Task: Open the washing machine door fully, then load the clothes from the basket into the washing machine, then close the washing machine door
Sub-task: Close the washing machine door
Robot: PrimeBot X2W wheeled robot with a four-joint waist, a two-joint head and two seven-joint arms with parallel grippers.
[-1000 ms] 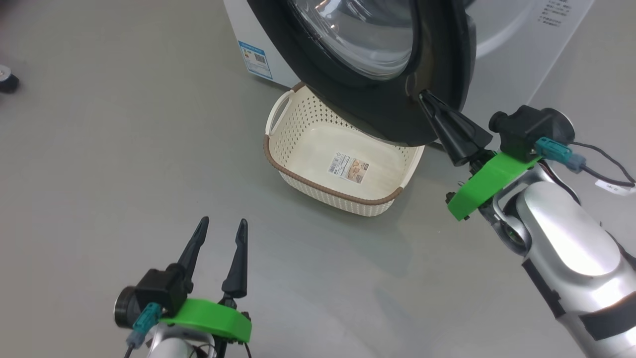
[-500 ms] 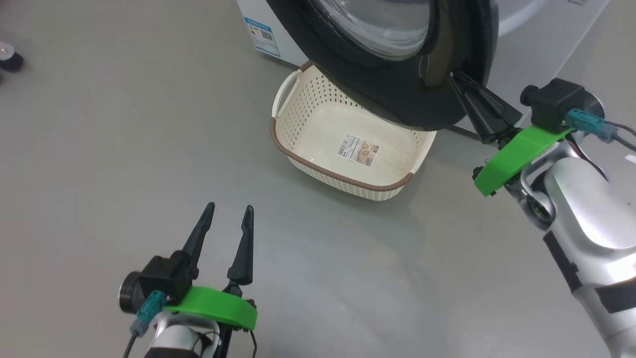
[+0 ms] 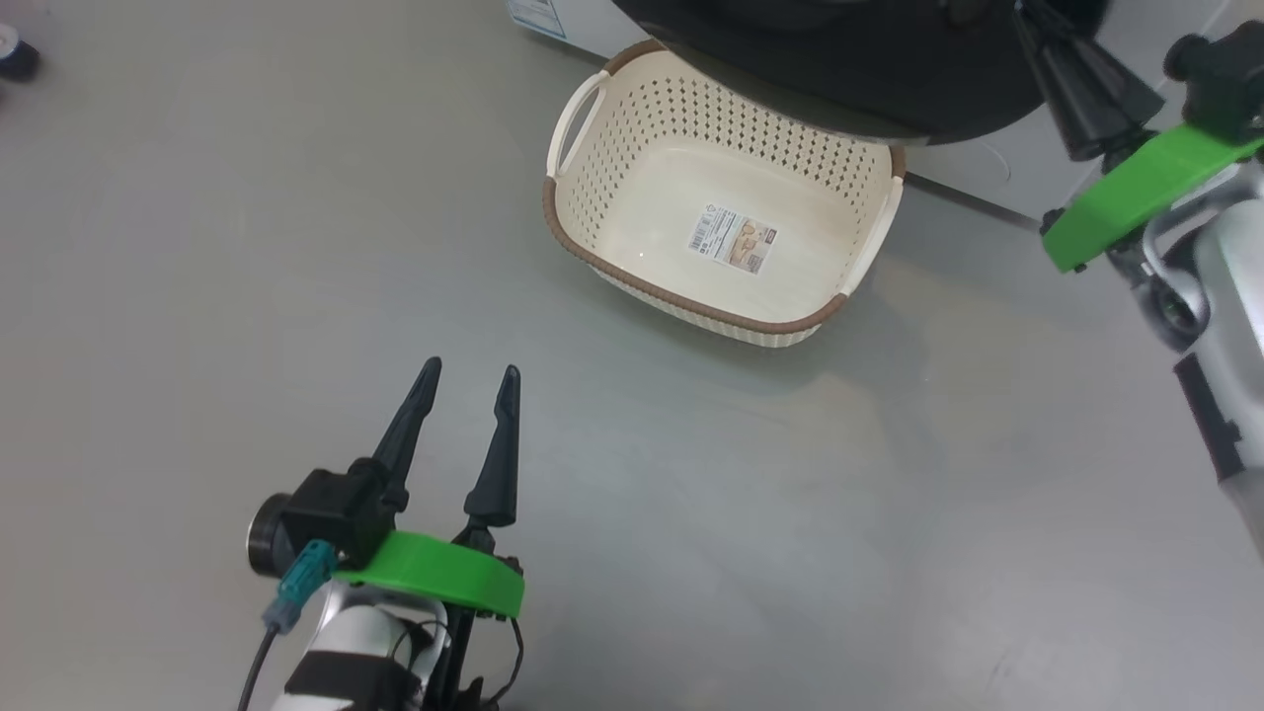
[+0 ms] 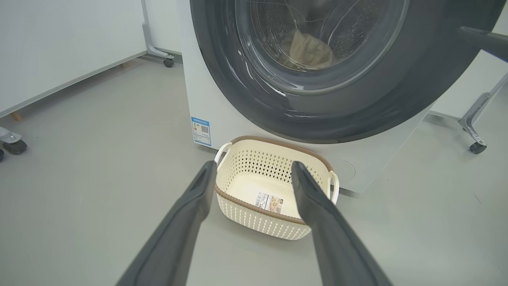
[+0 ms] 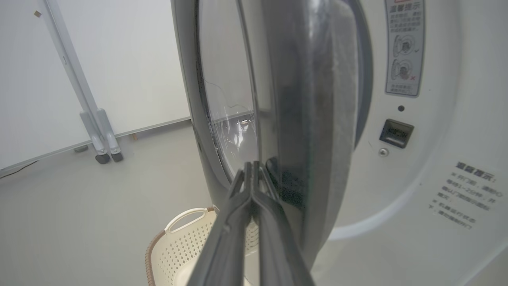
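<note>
Floor (image 3: 296, 197): grey; basket (image 3: 632, 222) empty, before machine (image 4: 198, 99).
Clothes (image 4: 307, 49): in drum, behind glass.
Door (image 4: 357, 99): ajar, nearer shut than a second ago; closing remains.
Right gripper (image 5: 251, 165): jaws pressed together, still at door edge.
Left gripper (image 3: 469, 367): jaws wide, idle.

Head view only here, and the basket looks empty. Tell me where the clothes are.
Observer: Left wrist view shows the clothes, pale fabric, inside the drum behind the glass of the washing machine door.
Operator: Report whether that door is latched.
Observer: Not latched. Right wrist view shows it ajar, with the latch slot on the washing machine front uncovered.
Operator: Describe the right claw.
Observer: The right claw is shut tight, its tips at the door's free edge.
</note>
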